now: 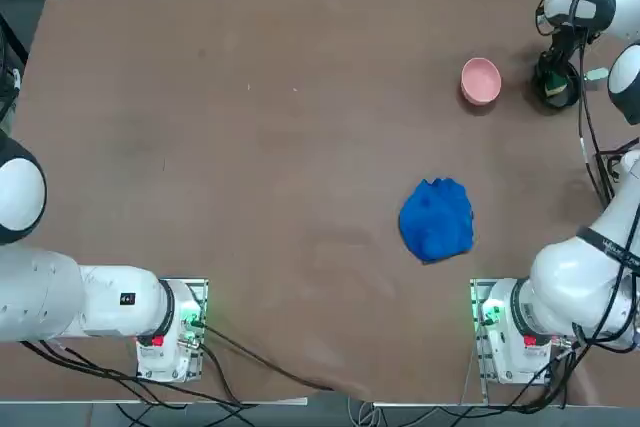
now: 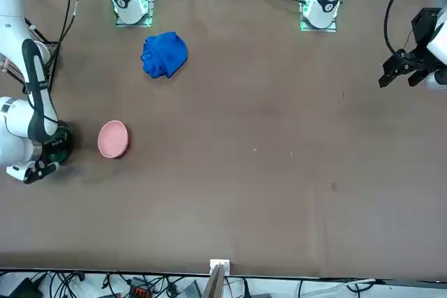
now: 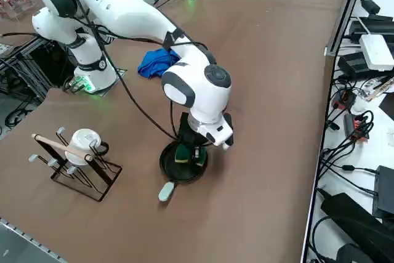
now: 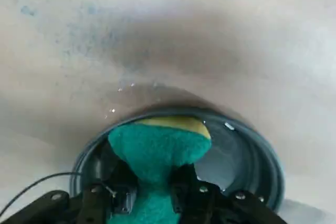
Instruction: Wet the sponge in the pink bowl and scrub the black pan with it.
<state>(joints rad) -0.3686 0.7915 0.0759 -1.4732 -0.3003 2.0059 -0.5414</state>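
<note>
Sponge [image 4: 157, 148]: green scouring face with a yellow layer behind it, pinched at its middle by the right gripper [image 4: 153, 192] so that it bulges out past the fingertips; it is down inside the black pan [image 3: 182, 163], seemingly pressed against the pan's floor.
Right gripper: clenched on the sponge, pointing down into the pan; in the right side view the wrist stands directly over the pan.
Black pan: round, raised rim, at the far right of the table by the robot's reckoning; its short pale handle [image 3: 166, 191] sticks out toward the table's right edge. In the top view the pan [image 1: 556, 87] is mostly covered by the arm.
Pink bowl [image 1: 481, 80]: upright on the table, near the pan on its left side, not touching it.
Blue cloth [image 1: 437, 219]: crumpled in a heap, well apart from bowl and pan, nearer the right arm's base.
Wire rack [image 3: 77, 167]: stands on the table near the right edge, with a white cup [image 3: 84, 141] hung on it.
Table [image 1: 250, 147]: brown surface.
</note>
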